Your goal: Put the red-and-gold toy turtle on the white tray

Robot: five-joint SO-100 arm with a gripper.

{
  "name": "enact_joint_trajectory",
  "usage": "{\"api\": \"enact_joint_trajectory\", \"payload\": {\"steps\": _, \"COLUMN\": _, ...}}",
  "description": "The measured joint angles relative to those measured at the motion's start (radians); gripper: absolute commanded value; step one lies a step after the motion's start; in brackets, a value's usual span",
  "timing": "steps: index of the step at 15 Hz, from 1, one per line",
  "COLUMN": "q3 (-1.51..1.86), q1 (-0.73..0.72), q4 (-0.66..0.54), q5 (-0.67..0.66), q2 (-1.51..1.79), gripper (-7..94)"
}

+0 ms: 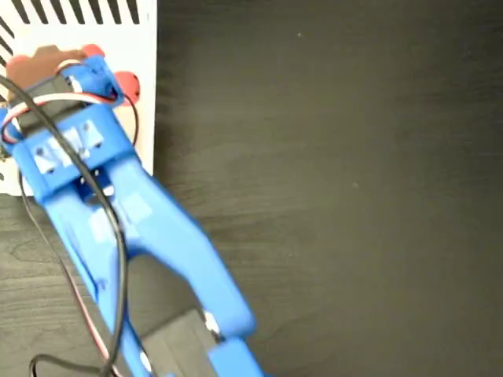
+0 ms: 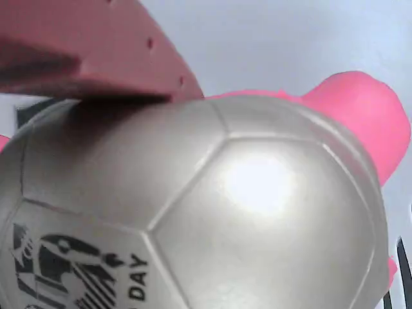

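While the fixed view looks straight down on a dark wood-grain table (image 1: 354,196), the blue arm (image 1: 149,236) stretches diagonally from the bottom edge up toward the top-left corner, its wrist end over the tray (image 1: 145,94). Black, white and red cables (image 1: 78,98) loop over the arm's upper links. The tray lies in that top-left corner, white with black stripes along its top edge, and the arm covers most of it.

At the arm's tip the gripper (image 1: 78,67) sits above the tray, and bits of the turtle (image 1: 127,85) show round it: a coral-red part pokes out to the right of the blue wrist, and another red piece shows just above. The turtle is therefore over the tray's area, though from overhead I cannot tell whether it rests on the surface or hangs just clear of it.

In the wrist view the turtle (image 2: 257,193) fills nearly the whole picture. Its shiny domed shell, marked with panel lines and black print at lower left, looks more silver than gold here. A pink-red limb or head juts out at upper right against the white tray (image 2: 270,38). One reddish finger (image 2: 84,51) lies across the top of the shell and touches it; the other finger is out of sight, so it seems the jaws are clasped on the turtle.
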Motion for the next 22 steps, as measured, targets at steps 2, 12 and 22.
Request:
{"api": "enact_joint_trajectory", "payload": {"steps": 2, "q3": -0.003, "q1": 0.002, "q4": 0.002, "q5": 0.000, "q2": -0.020, "gripper": 51}}
{"api": "enact_joint_trajectory", "payload": {"steps": 12, "q3": -0.012, "q1": 0.002, "q4": -0.006, "q5": -0.011, "q2": -0.048, "gripper": 47}}
{"api": "enact_joint_trajectory", "payload": {"steps": 22, "q3": 0.821, "q1": 0.183, "q4": -0.385, "q5": -0.167, "q2": 0.927, "gripper": 0}}
